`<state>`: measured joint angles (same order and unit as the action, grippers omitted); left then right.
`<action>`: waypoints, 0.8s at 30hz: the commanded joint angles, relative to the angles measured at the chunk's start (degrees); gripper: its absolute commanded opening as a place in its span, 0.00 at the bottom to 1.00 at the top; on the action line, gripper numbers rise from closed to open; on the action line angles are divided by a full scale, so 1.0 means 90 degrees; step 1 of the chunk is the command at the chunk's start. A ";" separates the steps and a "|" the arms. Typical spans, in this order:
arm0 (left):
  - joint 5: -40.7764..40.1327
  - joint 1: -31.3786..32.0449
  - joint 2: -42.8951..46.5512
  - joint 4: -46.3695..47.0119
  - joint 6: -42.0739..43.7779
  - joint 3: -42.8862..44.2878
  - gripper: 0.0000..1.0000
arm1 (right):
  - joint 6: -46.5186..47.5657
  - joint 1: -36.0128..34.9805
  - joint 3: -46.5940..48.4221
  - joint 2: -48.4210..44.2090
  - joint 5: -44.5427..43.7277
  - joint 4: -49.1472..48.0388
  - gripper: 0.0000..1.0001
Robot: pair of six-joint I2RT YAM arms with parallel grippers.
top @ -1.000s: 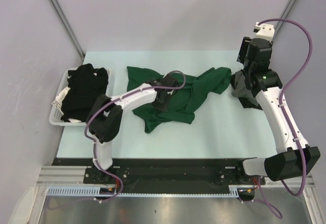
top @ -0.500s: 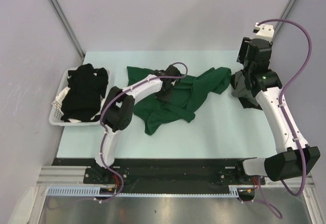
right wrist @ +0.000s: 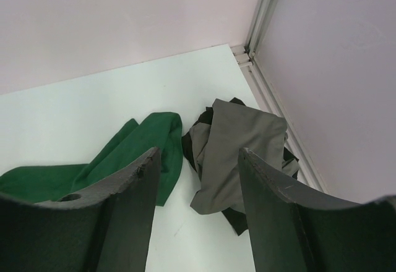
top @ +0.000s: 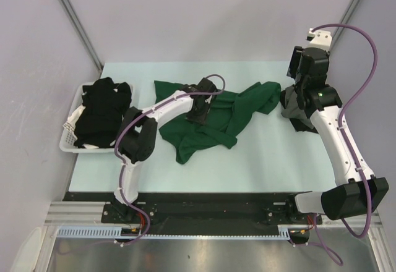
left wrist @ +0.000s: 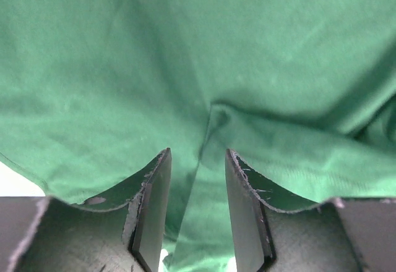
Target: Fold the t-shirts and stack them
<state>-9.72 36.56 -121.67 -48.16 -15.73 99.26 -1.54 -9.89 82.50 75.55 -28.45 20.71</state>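
A dark green t-shirt [top: 204, 130] lies crumpled across the middle of the table. My left gripper [top: 200, 109] is low over its centre. In the left wrist view the green cloth [left wrist: 185, 49] fills the frame, and the left gripper [left wrist: 197, 154] is open with a raised fold running under the gap between its fingers. A grey t-shirt [right wrist: 238, 142] lies bunched on a black one [right wrist: 238, 219] at the right end of the table, touching the green shirt's sleeve [right wrist: 124, 154]. My right gripper [right wrist: 199, 151] hangs open above that pile, holding nothing.
A white slatted basket [top: 67, 137] at the left edge of the table holds a heap of black t-shirts [top: 102, 108]. Pale walls and a metal corner post [right wrist: 260, 18] stand close behind the grey pile. Bare table [top: 272, 154] shows in front of the green shirt.
My left gripper has gone from shut to open and let go of the green cloth, shifting slightly towards the back. The right arm has not moved.
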 commanded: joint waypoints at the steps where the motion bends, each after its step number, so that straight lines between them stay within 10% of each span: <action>1: 0.0346 -0.0038 0.0569 0.0049 -0.0254 -0.0277 0.45 | -0.0082 0.0015 0.0023 0.0004 0.0006 -0.0202 0.59; 24: 0.0660 0.0186 0.0375 0.0352 -0.0255 -0.0532 0.46 | -0.0014 0.0034 -0.0026 0.0014 -0.0062 -0.0241 0.59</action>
<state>-4.71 37.93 -117.14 -45.50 -18.00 90.70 -1.69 -9.82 82.28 75.55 -28.03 20.69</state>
